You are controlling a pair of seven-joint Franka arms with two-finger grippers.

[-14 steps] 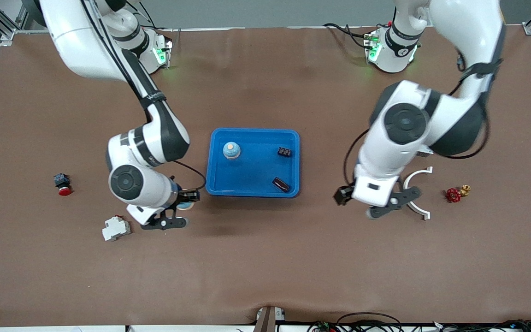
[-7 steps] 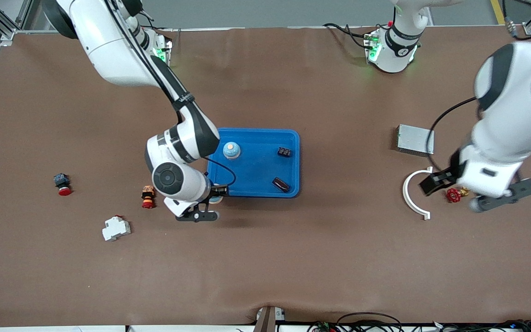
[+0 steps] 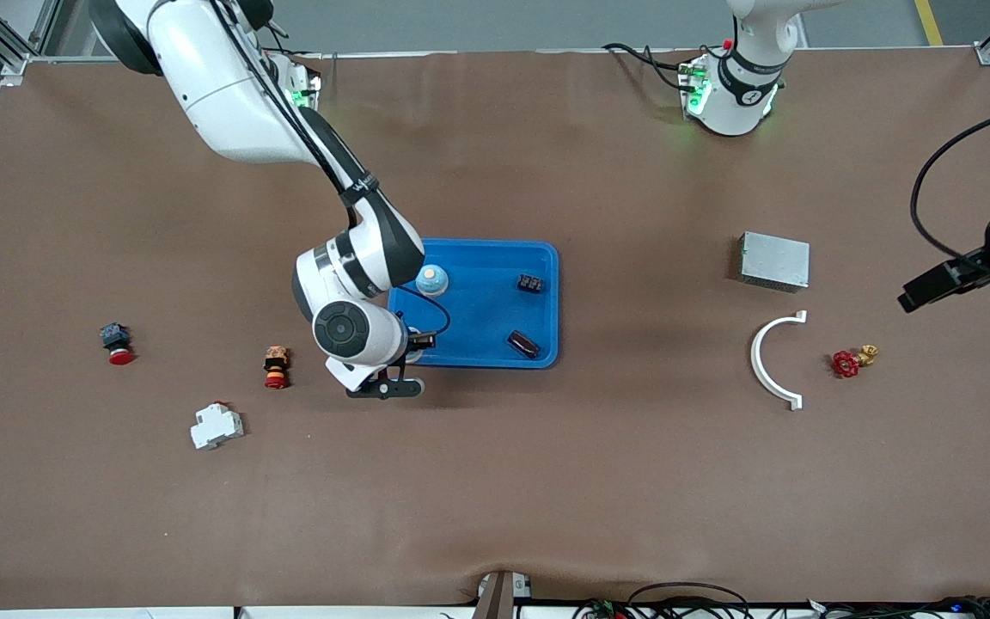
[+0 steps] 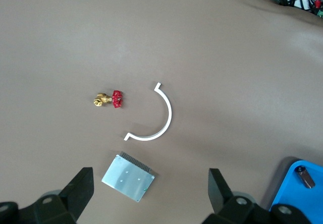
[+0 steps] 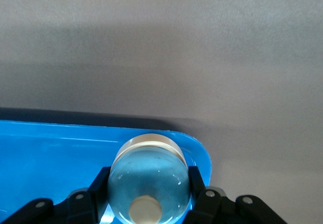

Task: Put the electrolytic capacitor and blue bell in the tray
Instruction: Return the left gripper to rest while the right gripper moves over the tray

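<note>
The right gripper [image 5: 149, 204] holds the blue bell [image 5: 148, 179] over a corner of the tray [image 3: 495, 354]. The left gripper [image 4: 151, 193], fingers wide, is over the grey box [image 4: 128, 178], w/ nothing held.

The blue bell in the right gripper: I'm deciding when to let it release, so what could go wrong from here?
1. The blue bell hangs right over the corner rim of the tray; released now, it might catch the rim and tip out onto the table.
2. Another bell-like dome already stands in the tray near the right gripper; moving further in might knock it.
</note>
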